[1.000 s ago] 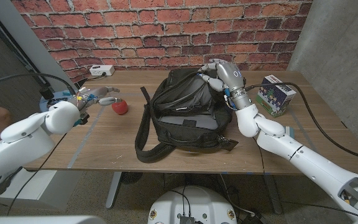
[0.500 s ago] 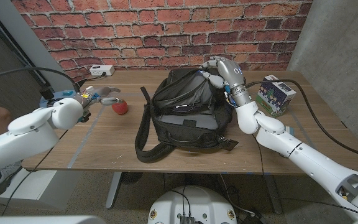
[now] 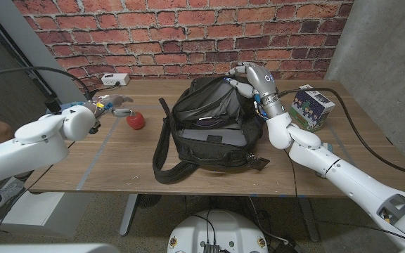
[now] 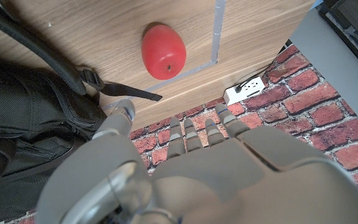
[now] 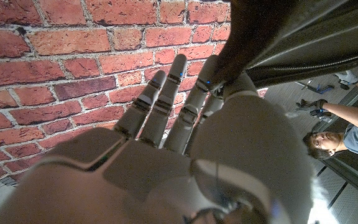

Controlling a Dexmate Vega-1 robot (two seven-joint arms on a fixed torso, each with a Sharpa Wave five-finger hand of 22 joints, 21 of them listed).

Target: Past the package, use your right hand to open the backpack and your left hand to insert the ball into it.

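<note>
A black backpack (image 3: 206,130) lies mid-table with its top gaping. My right hand (image 3: 250,79) grips the bag's far upper edge and holds it up; in the right wrist view the black fabric (image 5: 278,43) sits pinched against my right hand (image 5: 166,149). A red ball (image 3: 136,121) rests on the wood left of the bag. My left hand (image 3: 111,105) hovers just left of the ball, fingers apart and holding nothing. In the left wrist view the ball (image 4: 163,50) lies beyond my left hand (image 4: 185,162), beside the backpack (image 4: 30,118).
A colourful package (image 3: 311,107) stands right of the bag, beside my right forearm. A white power strip (image 3: 114,79) lies at the table's far left edge. The bag's strap (image 3: 162,151) curls toward the table's front edge. A person (image 5: 340,134) shows in the right wrist view.
My left arm has shifted and its hand has drifted slightly toward the back, staying beside the ball. The right hand keeps its grip on the bag's edge, barely shifted.
</note>
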